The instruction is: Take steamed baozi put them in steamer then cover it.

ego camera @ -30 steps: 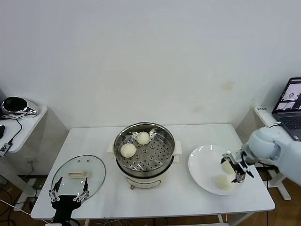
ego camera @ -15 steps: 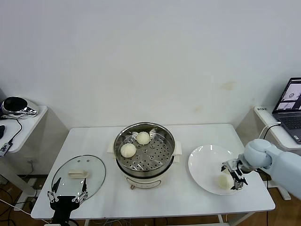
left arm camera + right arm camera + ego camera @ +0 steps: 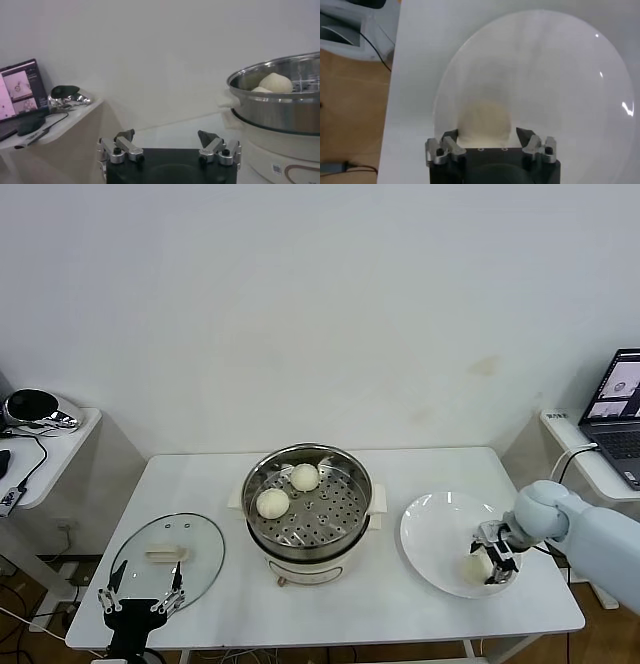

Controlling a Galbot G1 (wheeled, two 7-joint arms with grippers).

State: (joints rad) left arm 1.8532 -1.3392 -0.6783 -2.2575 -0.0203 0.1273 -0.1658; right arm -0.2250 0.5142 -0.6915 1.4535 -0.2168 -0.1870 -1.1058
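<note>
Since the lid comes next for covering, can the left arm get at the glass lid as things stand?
Probably yes: the left gripper hangs open at the table's near edge beside the cover, whose handle lies bare with nothing on it.

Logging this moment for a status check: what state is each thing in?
steamer: uncovered, two baozi inside
cover: flat on the table, off the steamer
plate: holds one visible baozi
right gripper: open around that baozi
left gripper: open, idle beside cover

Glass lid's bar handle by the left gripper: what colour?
Cream-white bar handle on the clear glass lid, best in head view.
</note>
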